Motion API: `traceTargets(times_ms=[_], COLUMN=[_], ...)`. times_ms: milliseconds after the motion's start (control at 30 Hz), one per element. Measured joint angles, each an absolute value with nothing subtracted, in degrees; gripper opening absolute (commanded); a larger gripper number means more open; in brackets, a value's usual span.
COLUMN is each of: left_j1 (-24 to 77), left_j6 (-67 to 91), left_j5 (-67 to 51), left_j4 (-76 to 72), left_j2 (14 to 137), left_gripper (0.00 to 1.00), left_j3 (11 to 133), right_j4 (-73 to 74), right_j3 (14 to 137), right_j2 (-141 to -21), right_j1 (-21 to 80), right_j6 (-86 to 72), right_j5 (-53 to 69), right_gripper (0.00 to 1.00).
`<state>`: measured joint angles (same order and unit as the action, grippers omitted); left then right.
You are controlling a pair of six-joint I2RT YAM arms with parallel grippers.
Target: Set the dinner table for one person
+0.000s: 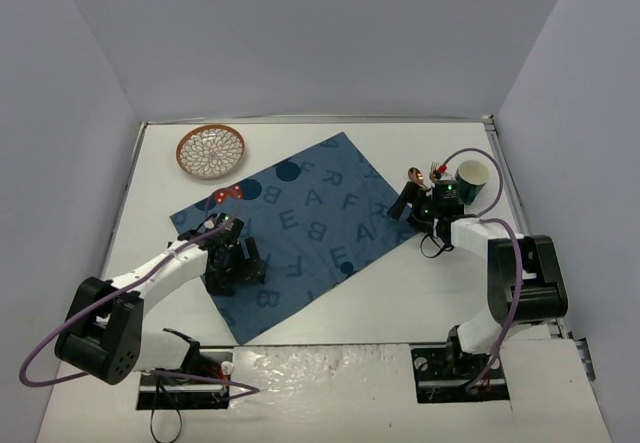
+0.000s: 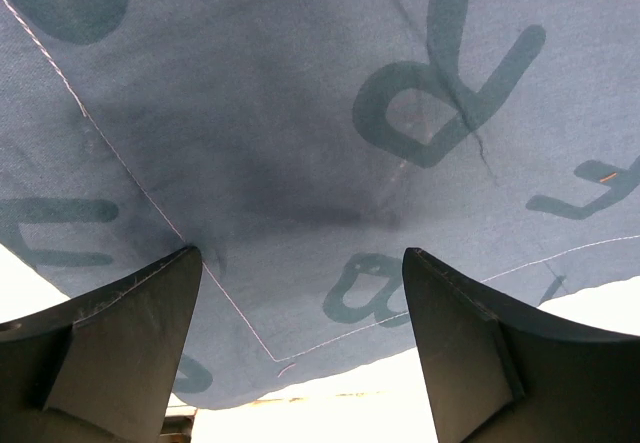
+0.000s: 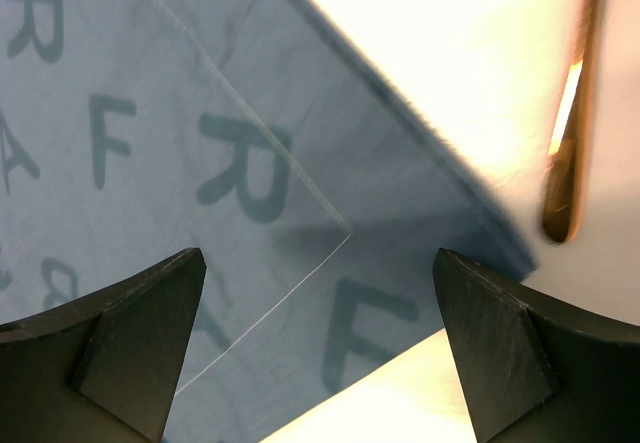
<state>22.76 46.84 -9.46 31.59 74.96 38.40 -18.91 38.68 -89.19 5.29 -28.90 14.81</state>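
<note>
Top cam, clock face with 12 at the far wall. Dinner table (image 1: 400, 298): white, metal-rimmed, spanning nearly the whole floor of the view, both arm bases at its 6 o'clock edge.

Dark blue lettered placemat (image 1: 300, 225) flat at the centre, rotated, with corners toward roughly 12, 3, 7 and 9.

Brown-rimmed plate (image 1: 211, 151) with white petal pattern at 10 o'clock off the mat, on bare top, near the cloth but apart from it.

Cup (image 1: 473, 176), dark outside and pale inside, upright at 2 o'clock, near the right rim. Copper cutlery (image 1: 425, 175) just at 9 o'clock of the cup, on bare table; exact pieces too small to tell.

Left gripper (image 1: 236, 263) low over the mat's 8 o'clock edge. On its wrist cam, fingers (image 2: 130, 343) spread wide, only cloth and stitched hem between them, nothing gripped. Contact with cloth unclear.

Right gripper (image 1: 405, 201) at the mat's 3 o'clock corner. On its wrist cam, spread apart too and empty, mat corner beneath. Copper handle (image 3: 568, 163) at 2 o'clock of that frame on white top, clear of the cloth.
</note>
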Motion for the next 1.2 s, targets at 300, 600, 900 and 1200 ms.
traceTargets(times_ms=[300, 600, 900, 1200], left_j1=[22.4, 22.3, 10.1, -9.5], left_j6=[47.2, 47.1, 43.0, 43.6], left_j5=[-9.3, -8.1, -8.5, -16.6], left_j4=[31.0, 36.1, 35.3, 21.7], left_j2=[74.5, 72.4, 73.2, 87.8], left_gripper=[0.78, 0.95, 0.97, 0.97], left_j3=[37.8, 40.3, 62.5, 67.2], right_j4=[-22.3, -14.0, -13.3, -11.5], right_j3=[37.7, 40.5, 46.1, 44.6], right_j2=[-89.5, -76.0, -63.7, -58.9], right_j1=[3.0, 4.1, 5.7, 6.4], right_j6=[-29.0, -27.7, -25.5, -24.6], right_j5=[15.0, 13.1, 17.7, 21.7], right_gripper=[0.94, 0.99, 1.00, 1.00])
